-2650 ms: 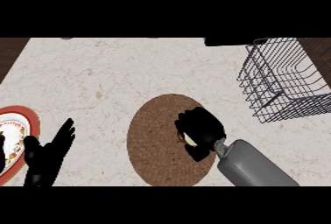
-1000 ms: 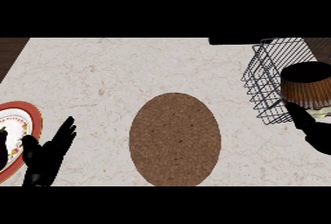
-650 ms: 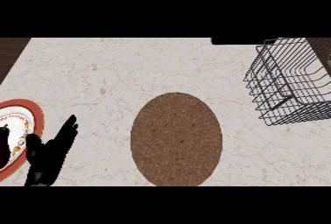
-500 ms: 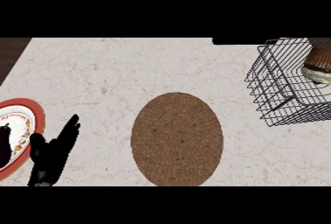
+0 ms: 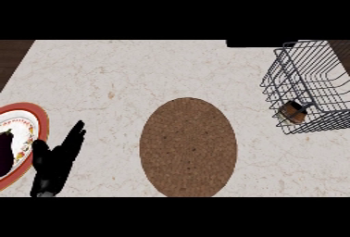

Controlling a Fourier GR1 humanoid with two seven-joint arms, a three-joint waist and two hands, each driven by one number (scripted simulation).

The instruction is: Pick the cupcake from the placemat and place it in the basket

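The cupcake [image 5: 294,112], brown with a pale top, lies on its side inside the dark wire basket [image 5: 321,69] at the counter's right edge, near the basket's lower left corner. The oval brown placemat [image 5: 188,146] in the middle of the counter has nothing on it. My left hand [image 5: 56,159] rests open at the lower left, fingers straight and pointing up, beside the plate. My right hand does not show in the head view.
A red-rimmed patterned plate [image 5: 34,121] with a dark purple object [image 5: 5,150] on it sits at the left edge, partly cut off. Pale speckled counter surrounds the placemat. A dark strip runs along the counter's far edge.
The cupcake went from my right hand over the basket's rim down into the basket. My right hand has withdrawn out of view. The left hand has stayed put.
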